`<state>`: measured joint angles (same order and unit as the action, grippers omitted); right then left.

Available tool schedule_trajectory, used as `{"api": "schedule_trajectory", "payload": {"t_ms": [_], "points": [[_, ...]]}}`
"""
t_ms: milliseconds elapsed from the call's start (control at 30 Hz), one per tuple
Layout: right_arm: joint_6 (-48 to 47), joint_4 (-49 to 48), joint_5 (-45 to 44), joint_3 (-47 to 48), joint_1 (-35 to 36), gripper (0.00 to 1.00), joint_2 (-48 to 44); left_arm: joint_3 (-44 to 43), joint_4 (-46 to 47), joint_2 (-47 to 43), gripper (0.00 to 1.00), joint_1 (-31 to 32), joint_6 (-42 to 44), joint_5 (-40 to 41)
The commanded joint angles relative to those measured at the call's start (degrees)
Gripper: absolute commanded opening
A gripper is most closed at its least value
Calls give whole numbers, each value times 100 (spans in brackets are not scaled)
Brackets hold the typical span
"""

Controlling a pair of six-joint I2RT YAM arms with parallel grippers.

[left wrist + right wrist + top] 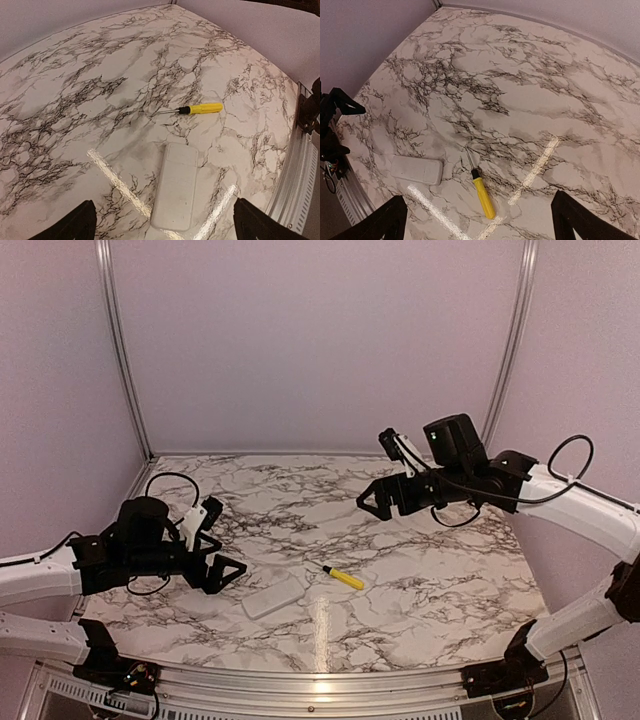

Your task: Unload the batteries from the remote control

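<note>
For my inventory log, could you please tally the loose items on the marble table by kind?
Flat white rectangular plastic remote control: 1
Yellow-handled screwdriver with a thin metal shaft: 1
Total: 2

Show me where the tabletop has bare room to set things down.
Bare marble runs from the screwdriver back to the rear wall, and rightward to the table edge. Crowded only front left, where the remote control lies beside the screwdriver.

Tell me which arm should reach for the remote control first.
Left. Its open jaws hang close beside the remote control, which lies just ahead in the left wrist view; the right arm sits farther off, beyond the screwdriver.
</note>
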<state>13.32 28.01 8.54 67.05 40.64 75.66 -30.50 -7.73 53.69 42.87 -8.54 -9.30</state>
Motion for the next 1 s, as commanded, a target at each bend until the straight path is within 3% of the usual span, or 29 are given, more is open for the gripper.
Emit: {"api": "schedule_trajectory", "payload": {"t_ms": [0,333,633,967], "points": [[-26,234,-288,342,226,99,161,264,1006,315,99,532,635,18],[182,605,-697,649,777,99,373,382,1739,1614,99,1076,1231,223],[486,972,-720,549,933,99,320,225,2056,2666,99,1127,1956,285],[698,1338,-778,427,932,99,20,170,2720,3637,99,1129,2135,487]]}}
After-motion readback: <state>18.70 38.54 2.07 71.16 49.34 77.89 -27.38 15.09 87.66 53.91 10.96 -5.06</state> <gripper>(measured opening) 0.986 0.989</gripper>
